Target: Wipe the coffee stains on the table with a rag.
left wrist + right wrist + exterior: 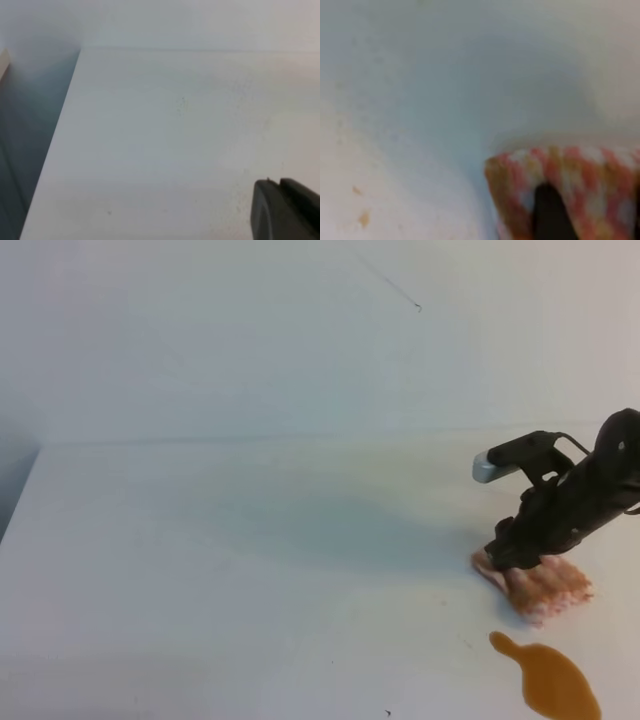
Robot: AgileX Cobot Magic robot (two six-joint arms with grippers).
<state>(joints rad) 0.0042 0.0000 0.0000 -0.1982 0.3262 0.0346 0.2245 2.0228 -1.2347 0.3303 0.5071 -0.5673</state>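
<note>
White matte tabletop fills nearly every view, meeting a plain pale wall at its far edge and dropping off at its left edge into grey shadow.

On its near right part lies the rag, a small crumpled wad of orange-pink cloth mottled with white. Just nearer than the rag, and apart from it by a strip of bare surface, sits the coffee stain, a glossy amber-brown puddle with a small knobbed neck pointing far-left; its near end runs out at the picture's bottom edge.

Pressed down onto the far-left part of the rag is the right tool, at the end of a black arm that slants in from the right edge with a grey wrist camera on top. In the right wrist view, which is blurred, the cloth fills the lower right corner and one dark fingertip rests on or in it; a second dark edge shows at the far right border, so the jaws appear to stand wide with cloth between them. Whether they grip the rag cannot be told. A few small brown specks mark the surface at the lower left of that view.

Of the left tool only a dark corner shows in its own camera, over bare surface; how far it is open cannot be told.
</note>
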